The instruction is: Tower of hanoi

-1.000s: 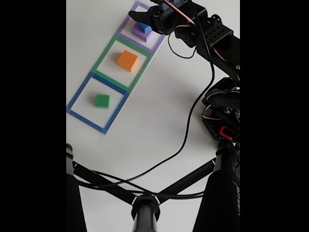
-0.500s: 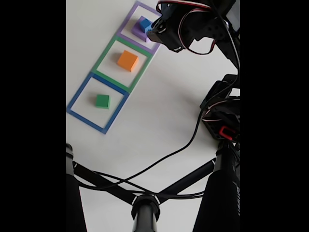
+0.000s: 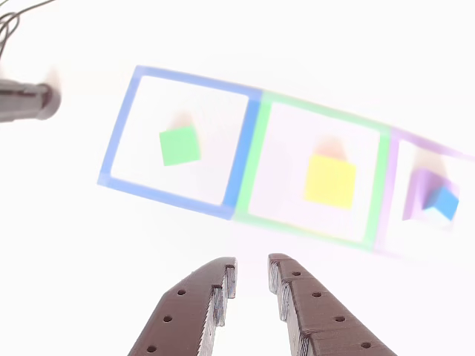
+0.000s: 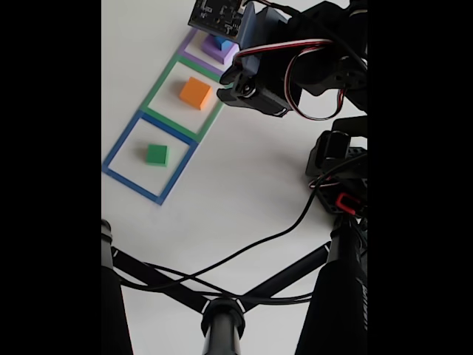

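Observation:
The tower of hanoi is a set of cubes lying in a row of square outlines. A green cube (image 3: 180,144) (image 4: 156,154) lies in the blue outline. An orange cube (image 4: 196,93), which looks yellow in the other view (image 3: 330,181), lies in the green outline. A small blue cube (image 3: 445,202) (image 4: 222,42) rests on a purple cube (image 3: 423,185) (image 4: 216,52) in the purple outline. My gripper (image 3: 252,271) hovers in front of the row, slightly open, with nothing between its brown fingers (image 3: 297,304). In the fixed view my arm (image 4: 295,59) hangs beside the orange cube.
The blue strip outline (image 4: 122,141) (image 3: 121,126) marks the left end of the row. A black stand (image 4: 222,318) and a loose black cable (image 4: 281,222) cross the near side of the white table. A dark rod (image 3: 26,100) pokes in at the upper left.
My arm has drawn back from over the purple outline toward the green one and lifted. The blue cube stays on the purple cube.

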Available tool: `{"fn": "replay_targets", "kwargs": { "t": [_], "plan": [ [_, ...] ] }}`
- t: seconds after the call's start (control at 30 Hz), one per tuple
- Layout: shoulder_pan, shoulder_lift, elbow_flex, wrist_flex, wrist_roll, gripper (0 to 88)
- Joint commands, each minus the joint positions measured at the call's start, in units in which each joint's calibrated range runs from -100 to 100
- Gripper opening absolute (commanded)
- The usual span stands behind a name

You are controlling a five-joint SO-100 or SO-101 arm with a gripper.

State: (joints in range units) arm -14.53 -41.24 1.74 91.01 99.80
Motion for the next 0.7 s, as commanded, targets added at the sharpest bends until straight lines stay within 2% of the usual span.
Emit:
{"fn": "replay_targets", "kwargs": {
  "t": [0.0,0.1,0.2,0.4,0.67],
  "plan": [
    [-2.63,0.18,-1.29,-0.16,0.20,4.1],
    [-2.53,-0.87,3.26,-2.59,0.20,9.7],
    [-0.90,-4.10,13.35,-10.28,0.20,19.0],
    [1.97,-12.74,42.44,-37.81,0.20,33.8],
    [-0.04,-12.25,71.08,-76.19,0.20,37.3]
  ]
}}
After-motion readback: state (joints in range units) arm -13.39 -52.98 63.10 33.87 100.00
